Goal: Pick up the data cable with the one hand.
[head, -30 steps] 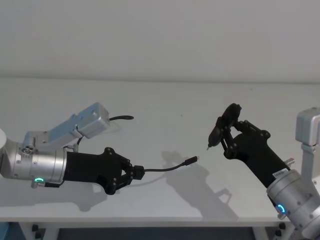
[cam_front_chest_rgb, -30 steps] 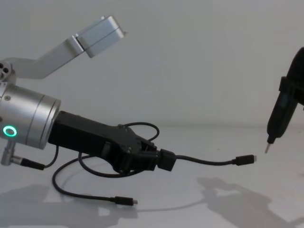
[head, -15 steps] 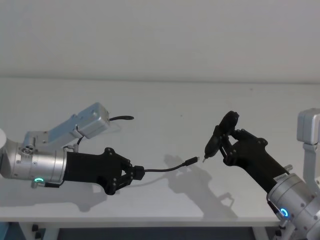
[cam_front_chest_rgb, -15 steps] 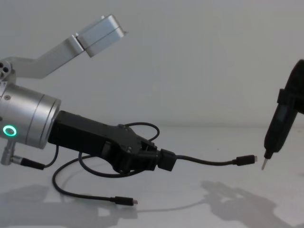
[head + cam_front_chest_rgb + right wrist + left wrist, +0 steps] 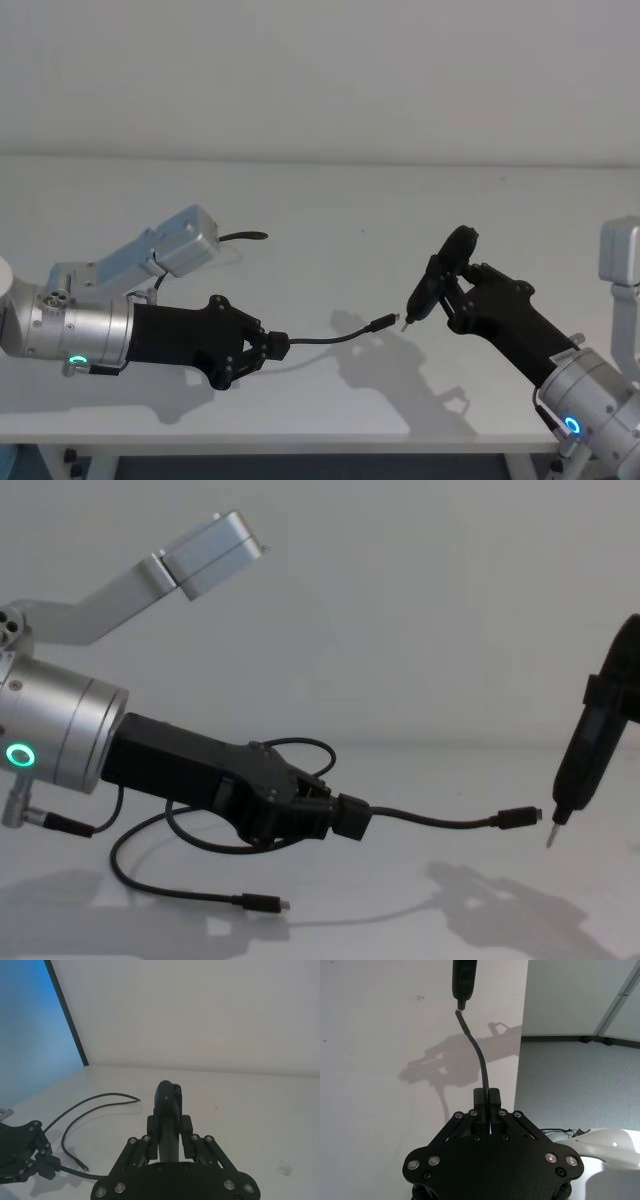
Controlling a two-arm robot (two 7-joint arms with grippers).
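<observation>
data cable (image 5: pixel 440 822) loops partly hidden behind left hand (image 5: pixel 335 817), right hand cut off at chest view's edge

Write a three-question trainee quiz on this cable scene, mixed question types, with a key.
1. True or false: the left gripper is shut on the data cable.
2. What does the right gripper hold?
3. The cable's raised plug is: A) lying on the table, B) held in the air near the tool's tip, C) inside the right gripper.

Key:
1. True.
2. A dark slender tool with a pointed metal tip.
3. B.
</observation>
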